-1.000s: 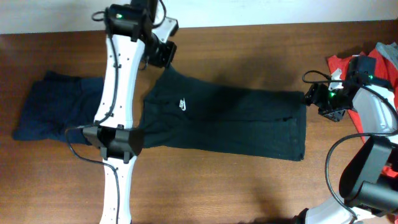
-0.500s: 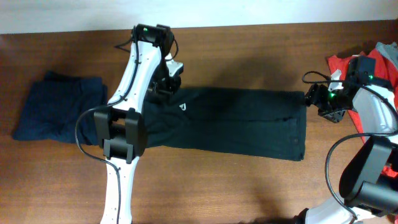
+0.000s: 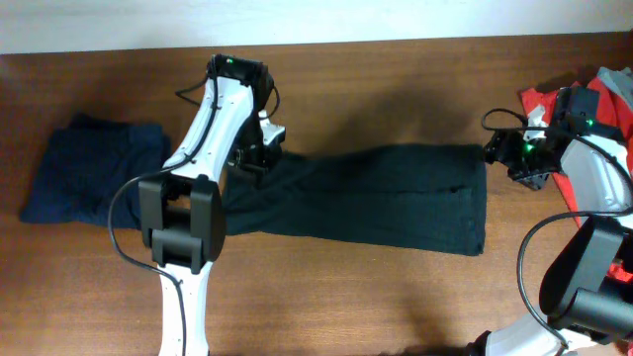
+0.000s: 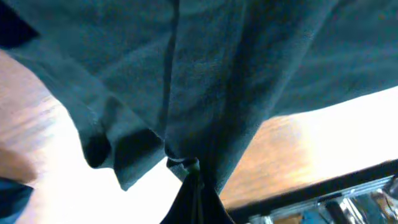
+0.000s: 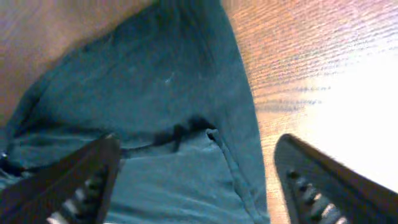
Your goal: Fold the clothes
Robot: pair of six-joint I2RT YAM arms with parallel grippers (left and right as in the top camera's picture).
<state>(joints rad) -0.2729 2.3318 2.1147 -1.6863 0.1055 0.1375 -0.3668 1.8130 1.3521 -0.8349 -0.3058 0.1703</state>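
Left claw (image 3: 259,151), clamped on the T-shirt (image 3: 396,193), has dragged its edge over the logo. Right claw (image 5: 196,155) now gapes empty. The lengthwise fold looks nearly laid.

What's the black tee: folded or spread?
Partly folded: the black T-shirt lies as a doubled band, one end bunched, pinched in the fingers of the left gripper.

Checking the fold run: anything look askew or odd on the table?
Black T-shirt lies as a long band, its left end bunched where the shut left hand pinches it. Navy garment beside it is rumpled, not squared.
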